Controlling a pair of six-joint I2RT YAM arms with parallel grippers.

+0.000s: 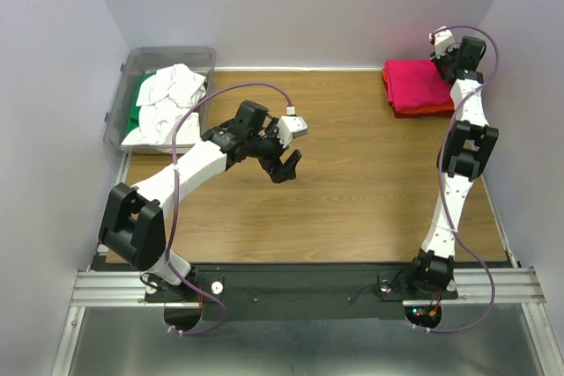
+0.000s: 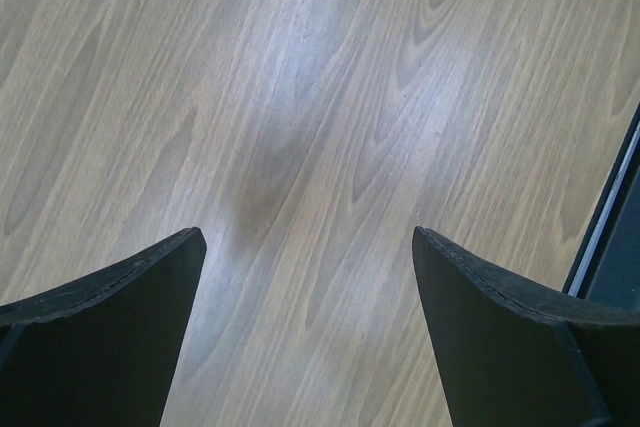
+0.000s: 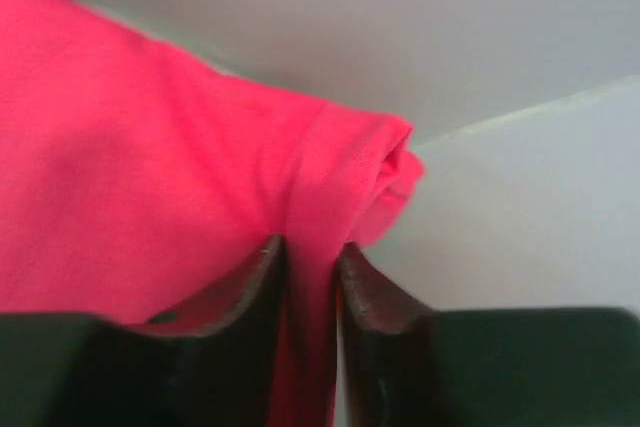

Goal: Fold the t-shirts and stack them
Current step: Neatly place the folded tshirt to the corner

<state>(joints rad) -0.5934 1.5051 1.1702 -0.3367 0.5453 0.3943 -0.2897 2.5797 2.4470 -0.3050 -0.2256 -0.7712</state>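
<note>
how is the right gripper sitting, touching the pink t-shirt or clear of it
Touching. The right wrist view shows the right gripper with both fingers around a ridge of the pink t-shirt, cloth between them but not pinched tight.

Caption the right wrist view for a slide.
Right claw opening around a fold of the magenta-pink t-shirt near its edge.

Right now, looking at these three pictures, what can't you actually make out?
Top view: the orange-red t-shirt shows only an edge; the magenta-pink t-shirt covers the rest.
Top view: how many tees the grey bin holds; white t-shirts lie heaped over green cloth.
Top view: the fingertips of the right gripper, hidden behind its own wrist.
Right wrist view: blurred close-up; how many cloth layers lie between the fingers is unclear.
</note>
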